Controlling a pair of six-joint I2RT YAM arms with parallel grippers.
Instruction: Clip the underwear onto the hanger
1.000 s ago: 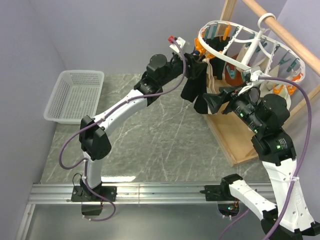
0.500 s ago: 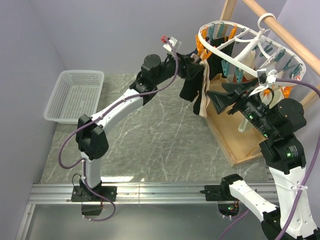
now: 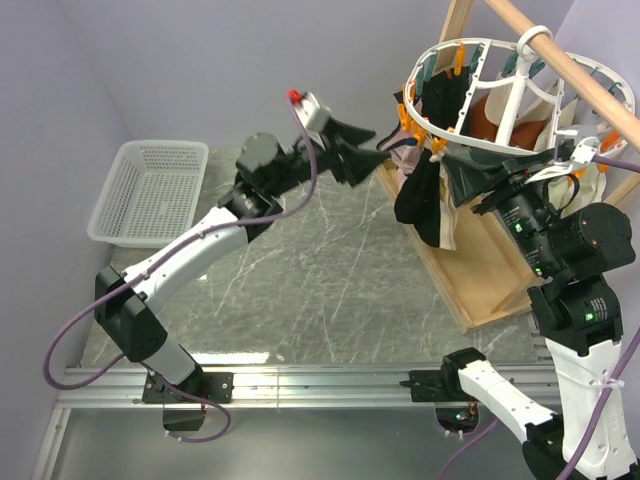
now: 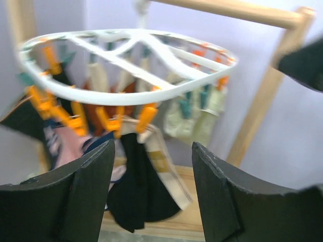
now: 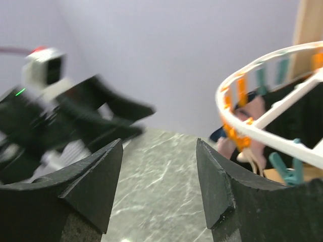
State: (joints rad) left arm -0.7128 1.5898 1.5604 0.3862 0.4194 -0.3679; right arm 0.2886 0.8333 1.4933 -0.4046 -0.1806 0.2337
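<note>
The underwear (image 3: 420,205), black with a tan band, hangs from orange clips on the near-left rim of the round white hanger (image 3: 478,142). My left gripper (image 3: 375,146) is open and empty, a short way left of the garment and apart from it. In its wrist view, the underwear (image 4: 135,196) dangles under the hanger ring (image 4: 126,93), beyond the open left gripper (image 4: 152,146). The right gripper (image 3: 458,180) is open and empty just right of the underwear, below the rim. The right wrist view has that right gripper (image 5: 159,143) over the table, the hanger (image 5: 252,132) at its right.
A white mesh basket (image 3: 150,190) sits at the far left of the marble table. The hanger hooks over a wooden rod (image 3: 565,60) on a wooden stand (image 3: 475,280). A rust-brown garment (image 3: 490,112) and cream ones (image 3: 600,180) also hang there.
My left gripper let go of the underwear and drew back to the left. The garment now hangs free from the clips. The hanger swung right, and the right gripper rose toward it.
</note>
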